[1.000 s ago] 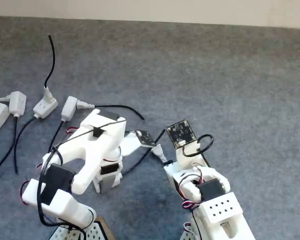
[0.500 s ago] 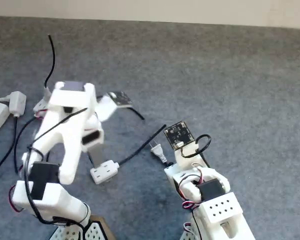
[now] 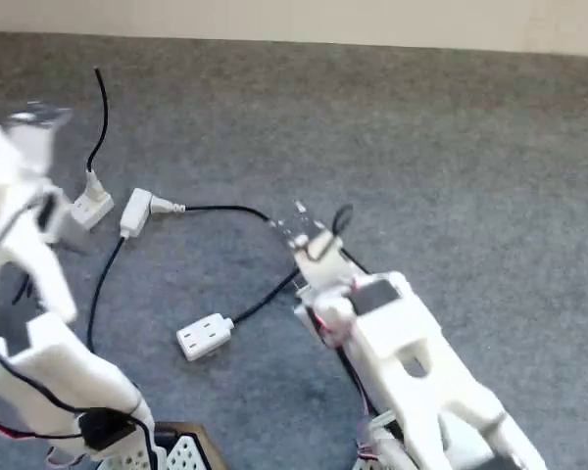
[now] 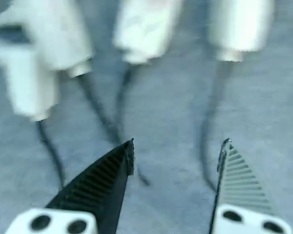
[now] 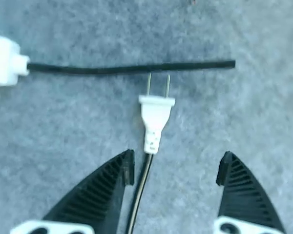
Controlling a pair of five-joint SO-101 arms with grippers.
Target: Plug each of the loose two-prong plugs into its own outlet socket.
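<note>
**Loose plug lies straight ahead of the right jaws, prongs pointing away**

The right gripper (image 5: 178, 155) hangs low over the grey tabletop (image 5: 263, 112) with its jaws wide apart and nothing between them but the plug's dark lead and carpet-like surface. The white two-prong plug (image 5: 155, 114) lies flat just beyond the tips, closer to one jaw than the other rather than centred in the gap. Its long axis runs in line with the gripper's reach: the lead (image 5: 138, 195) trails back between the jaws and the prongs point away. Their tips almost touch a black cord (image 5: 132, 68) that lies crosswise beyond the plug. That cord ends in a white socket body (image 5: 4, 60) on one side and a bare cut end on the other.

Judging from this, a short advance and a small sideways correction would put the plug body between the jaws, which would then close across its width.

From above, the right arm (image 3: 402, 333) stretches over the middle of the tabletop and covers the plug. A triple socket (image 3: 204, 336) lies nearby, its cord running under that arm.

The left gripper (image 4: 178, 142) is well off to the other side. Its jaws are also apart and empty, above several white bodies (image 4: 144, 24) with dark leads, too blurred to tell sockets from plugs. The right arm is plainly the nearer one to this plug.
</note>
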